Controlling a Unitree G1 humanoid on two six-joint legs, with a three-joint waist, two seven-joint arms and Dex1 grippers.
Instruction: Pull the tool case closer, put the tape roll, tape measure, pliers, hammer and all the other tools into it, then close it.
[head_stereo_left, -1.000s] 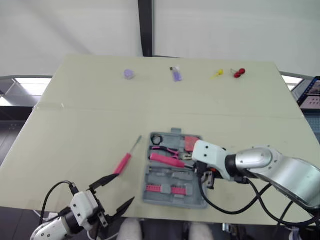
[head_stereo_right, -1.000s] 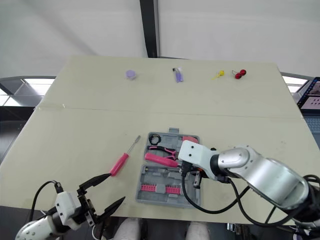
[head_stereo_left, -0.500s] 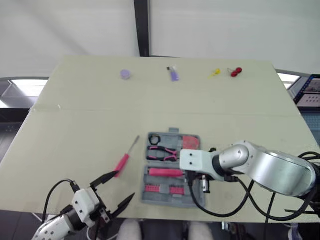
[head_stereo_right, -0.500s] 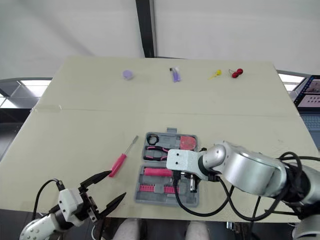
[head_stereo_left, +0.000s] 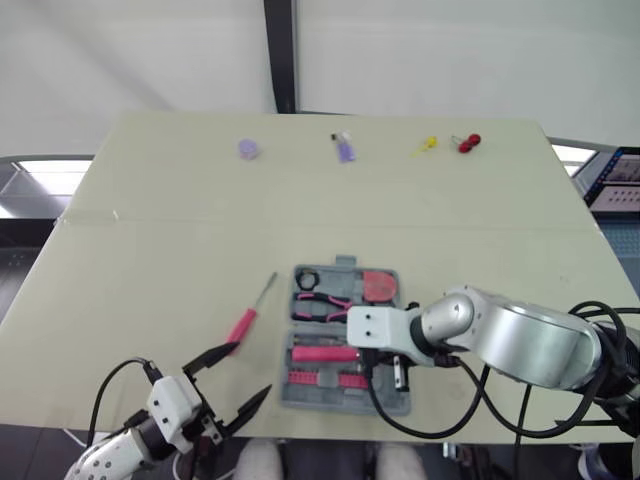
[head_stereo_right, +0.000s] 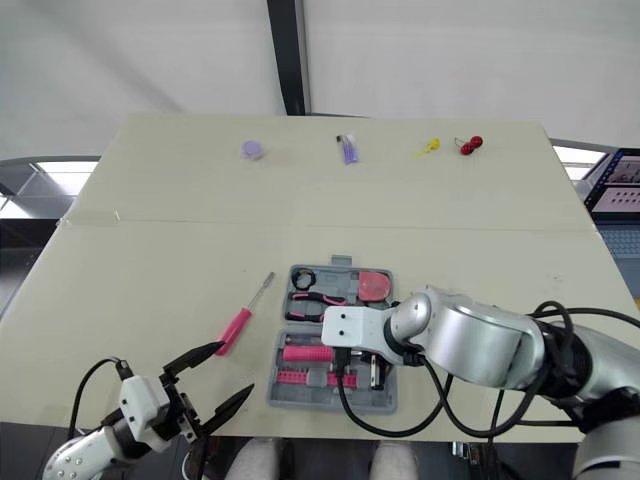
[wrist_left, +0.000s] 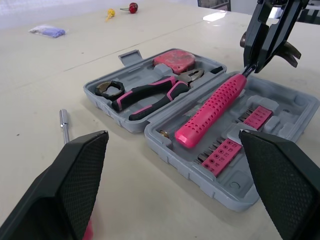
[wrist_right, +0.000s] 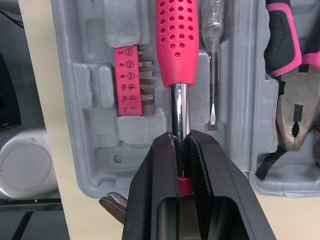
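- near the front edge of the table (head_stereo_left: 180, 230), the grey tool case (head_stereo_left: 392, 402) lies open and flat.
- in its far half sit the black tape roll (head_stereo_left: 307, 279), the pink-handled pliers (head_stereo_left: 322, 305) and the red tape measure (head_stereo_left: 378, 287).
- right gripper (wrist_right: 180, 137): jaws narrow, clamped on the hammer's metal shaft just below the head.
- the hammer (wrist_left: 210, 112) has its pink handle over the near half of the case, between a pink strip of bits (wrist_right: 131, 80) and a thin screwdriver (wrist_right: 212, 75).
- left gripper (head_stereo_left: 250, 370): jaws wide, holding nothing, at the table's front edge to the left of the case.
- a pink-handled screwdriver (head_stereo_left: 245, 325) lies on the table just left of the case, apart from it.
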